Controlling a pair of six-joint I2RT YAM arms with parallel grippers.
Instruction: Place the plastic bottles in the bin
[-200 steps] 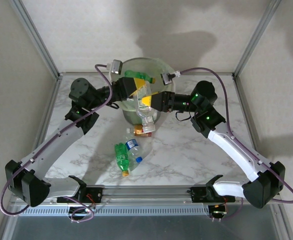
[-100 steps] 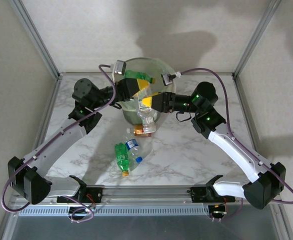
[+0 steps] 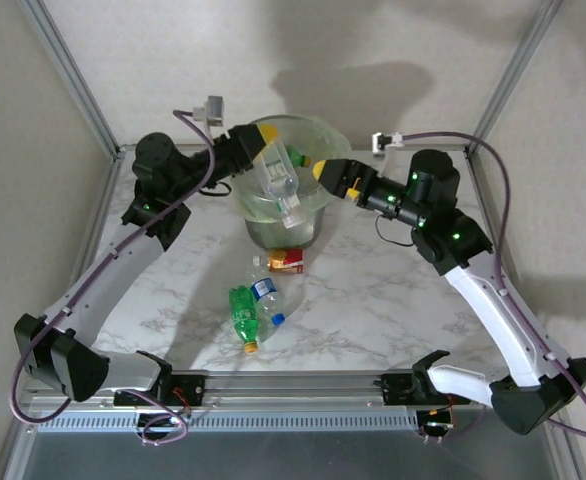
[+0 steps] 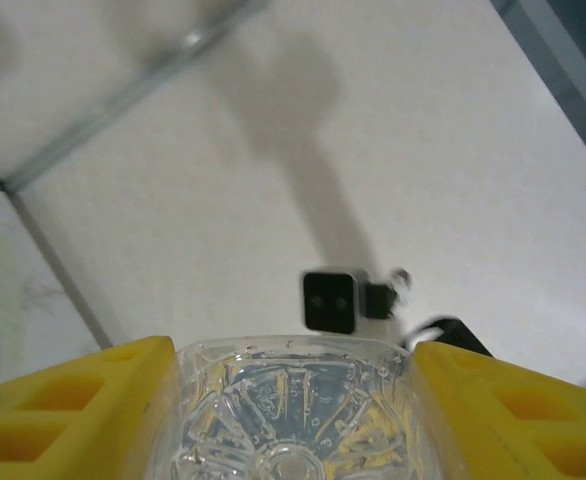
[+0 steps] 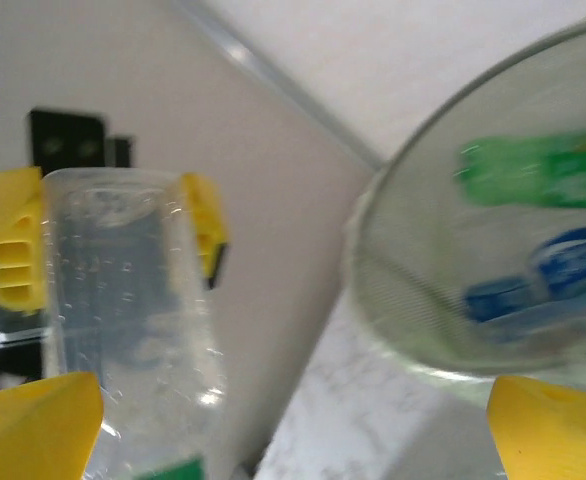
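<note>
clear bottle [image 3: 278,182] hangs tilted, cap end down, over the mouth of the bin [image 3: 339,146], pinched at its base in the left gripper [image 3: 261,155]. right gripper [image 3: 323,168] sits just beside, at the rim, w/ fingers spread wide & nothing in them. so this is the drop step, i'd say: left needs to open so the bottle falls inside, clear of the rim. green bottle [image 3: 293,156] already lies in the bin. a few more wait on the desk [image 3: 373,290] in front, incl. a green one [image 3: 241,315] & a red-labelled one [image 3: 291,261].

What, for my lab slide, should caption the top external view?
Left gripper holds a clear bottle over the lined bin; right gripper open nearby.
</note>
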